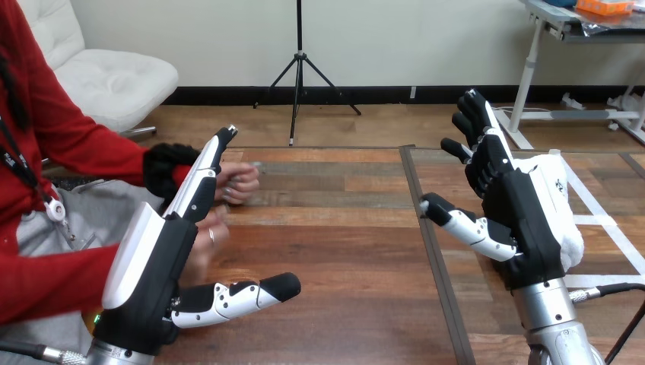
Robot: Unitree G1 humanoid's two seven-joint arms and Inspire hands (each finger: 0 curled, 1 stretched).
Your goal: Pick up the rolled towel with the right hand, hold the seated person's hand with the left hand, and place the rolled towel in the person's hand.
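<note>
While left hand (148, 266) hovers, right hand (523, 220) stands open.

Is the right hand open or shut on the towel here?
Open: the right hand has straight fingers, thumb out; the rolled towel lies beyond it, ungrasped.

A wide bare stretch of table (342, 236) is lying open between the left hand (152, 266) and the right hand (517, 220), leaving free passage across the middle. The person's hands (237, 184) are crowding the space just beyond the left hand. The rolled towel (569, 228) is sitting close behind the right hand, blocking that outer side.
</note>
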